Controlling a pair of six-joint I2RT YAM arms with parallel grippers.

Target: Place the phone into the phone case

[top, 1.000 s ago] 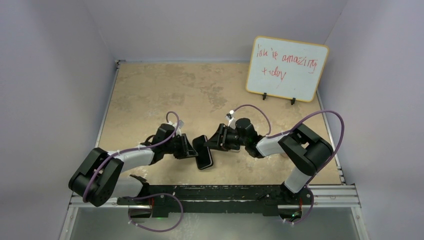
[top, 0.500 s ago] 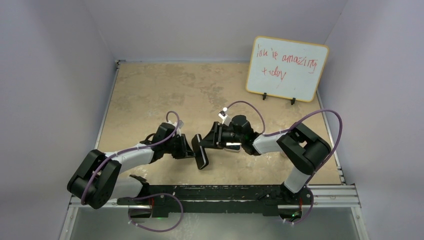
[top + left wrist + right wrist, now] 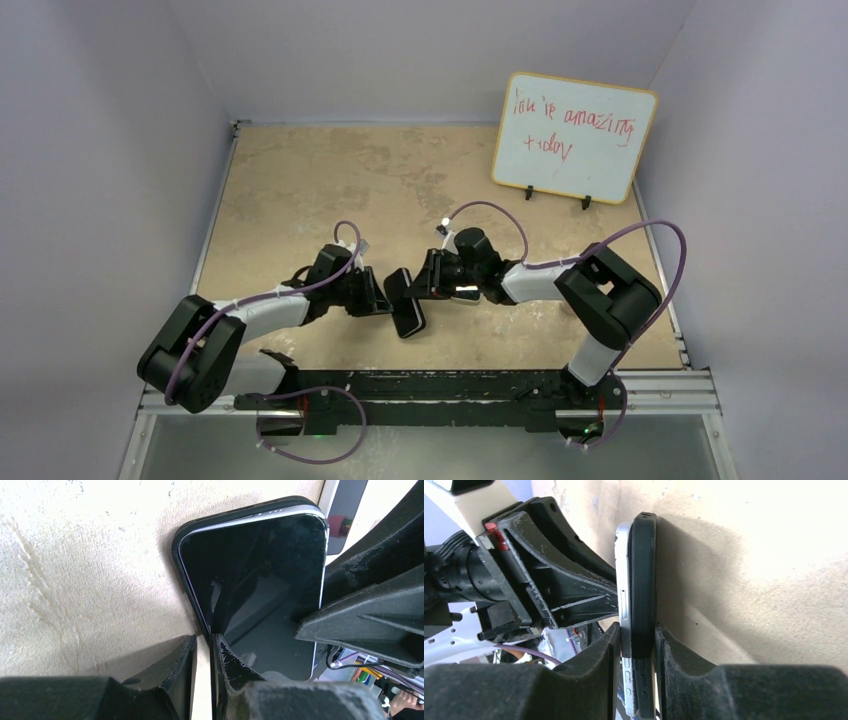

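The phone (image 3: pixel 404 300), with a black screen and a silver edge, sits partly in the black phone case (image 3: pixel 410 324) near the table's front centre, held between both grippers. In the left wrist view my left gripper (image 3: pixel 202 639) is nearly shut over the case's (image 3: pixel 176 545) side rim, with one finger on the phone's screen (image 3: pixel 250 580). In the right wrist view my right gripper (image 3: pixel 636 627) is shut on the phone (image 3: pixel 624 580) and the case (image 3: pixel 644 580) together. The phone's silver edge stands proud of the case. The left gripper (image 3: pixel 378 297) and the right gripper (image 3: pixel 425 283) face each other.
A whiteboard (image 3: pixel 575 137) with red writing stands at the back right of the tan tabletop (image 3: pixel 300 180). Grey walls close the left, back and right sides. A black rail (image 3: pixel 430 385) runs along the near edge.
The phone and case tipped up on edge half a second ago and now lie flatter again. The right wrist has shifted a little left and away. The left gripper keeps its hold, and the right gripper has closed from about half open.
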